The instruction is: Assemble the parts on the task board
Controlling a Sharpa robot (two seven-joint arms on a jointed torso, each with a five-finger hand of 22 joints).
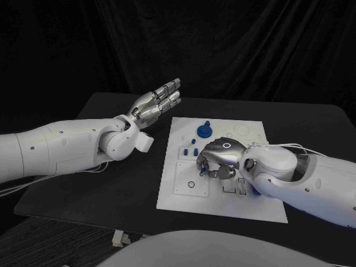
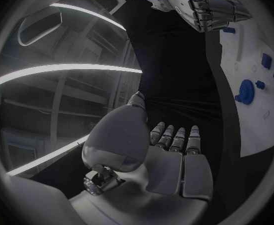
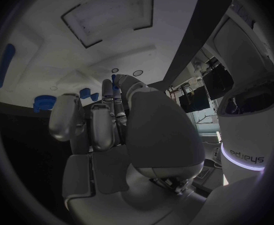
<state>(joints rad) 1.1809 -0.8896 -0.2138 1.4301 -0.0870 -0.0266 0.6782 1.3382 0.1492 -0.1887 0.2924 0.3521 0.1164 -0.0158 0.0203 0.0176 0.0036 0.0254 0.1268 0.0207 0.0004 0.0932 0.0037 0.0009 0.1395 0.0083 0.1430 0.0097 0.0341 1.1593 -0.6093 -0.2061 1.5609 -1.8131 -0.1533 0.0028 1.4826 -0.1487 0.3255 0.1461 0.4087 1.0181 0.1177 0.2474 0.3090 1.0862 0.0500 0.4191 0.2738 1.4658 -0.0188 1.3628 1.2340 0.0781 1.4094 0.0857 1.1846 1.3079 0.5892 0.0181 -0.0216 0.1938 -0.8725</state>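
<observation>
Left hand: the left hand is held above the black table, off the task board's edge. Its fingers are straight and spread a little, and it holds nothing. In the left wrist view the same hand shows a flat palm with the fingers stretched out side by side.

Right hand: the right hand is over the middle of the task board, back upward, fingers curled down toward the plate. In the right wrist view this hand has its fingers bent in, and a small blue part shows at the fingertips. It looks pinched there, but I cannot tell for sure whether it is held or merely lies just past them.

Task board: a white plate between the two hands, directly under the right hand and just beside the left wrist.

Round blue part: a larger round blue part stands on the board just beyond the right hand's knuckles, between the two hands. It is apart from both hands.

Small blue parts: a few small blue pieces lie on the board just beside the right hand, on the side toward the left arm.
</observation>
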